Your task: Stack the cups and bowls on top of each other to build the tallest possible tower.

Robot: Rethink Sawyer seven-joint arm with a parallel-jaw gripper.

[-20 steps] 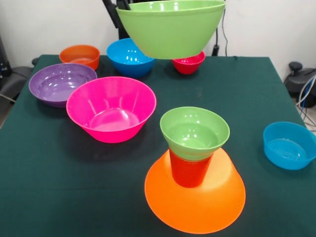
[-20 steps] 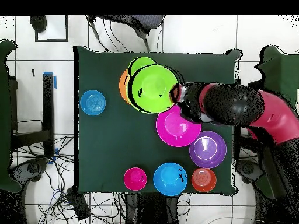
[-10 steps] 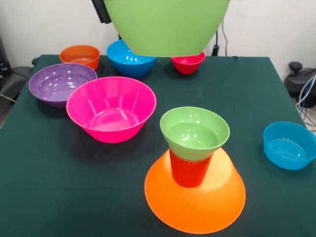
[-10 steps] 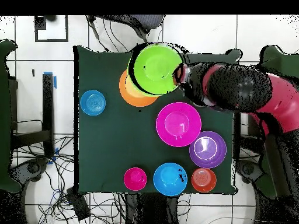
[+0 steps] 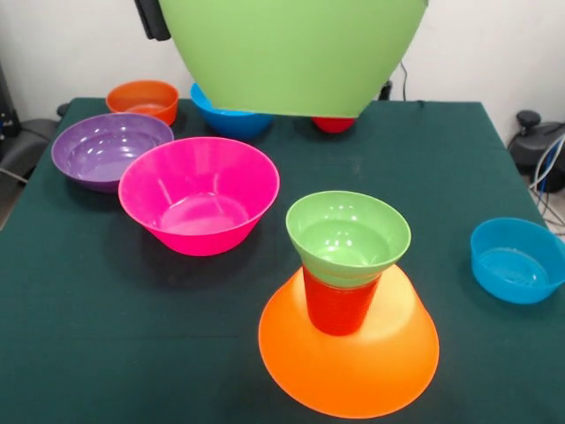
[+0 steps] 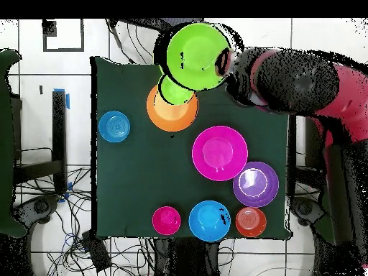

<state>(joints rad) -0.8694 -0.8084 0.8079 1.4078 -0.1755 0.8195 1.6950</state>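
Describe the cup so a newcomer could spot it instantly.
Start at the big upturned orange bowl nearest the camera on the green table. The orange-red ribbed cup stands on its middle, taller than wide, alone carrying a small green bowl on its rim.

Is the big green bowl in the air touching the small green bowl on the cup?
Apart. The front view shows dark table between the big green bowl and the small green bowl.

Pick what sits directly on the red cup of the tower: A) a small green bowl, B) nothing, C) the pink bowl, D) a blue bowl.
A: the small green bowl rests upright on the red cup, which stands on the upturned orange bowl; the pink bowl sits apart on the table.
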